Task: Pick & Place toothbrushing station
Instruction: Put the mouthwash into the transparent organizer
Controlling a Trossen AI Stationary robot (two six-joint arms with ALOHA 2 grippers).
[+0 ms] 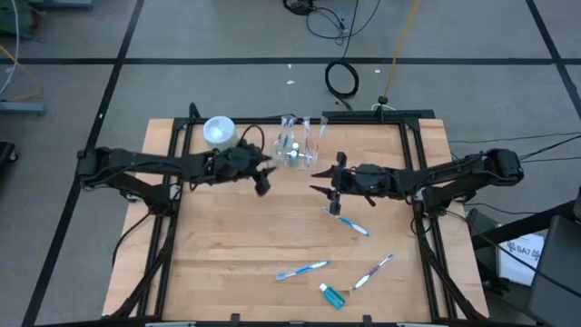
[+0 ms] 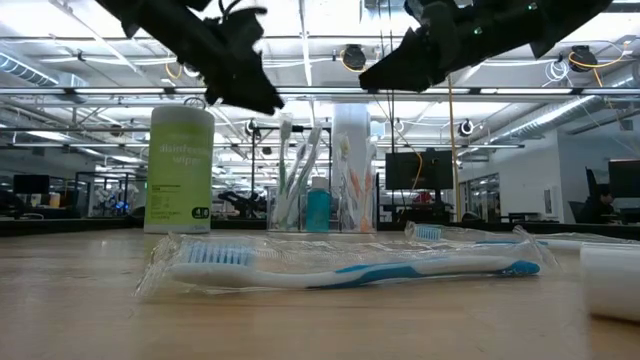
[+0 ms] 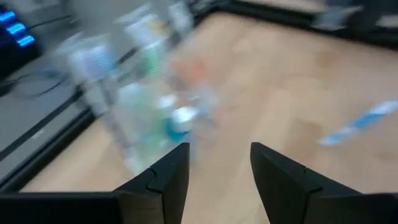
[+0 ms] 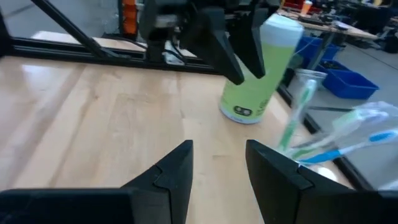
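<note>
Wrapped toothbrush [image 2: 340, 268] lies loose on the table [image 1: 227, 245], clear cup [image 1: 295, 150] at the back. Left pincer [image 1: 264, 182] and right pincer [image 1: 320, 179], both released and empty, hover near; either could topple the cup.

Bright ceiling lights [image 2: 300, 45] shine behind the table [image 1: 227, 245], so both arms look like dark shapes in the low view. The cup [image 3: 146, 106] looks smeared and blurry. Shadows near it are soft.
</note>
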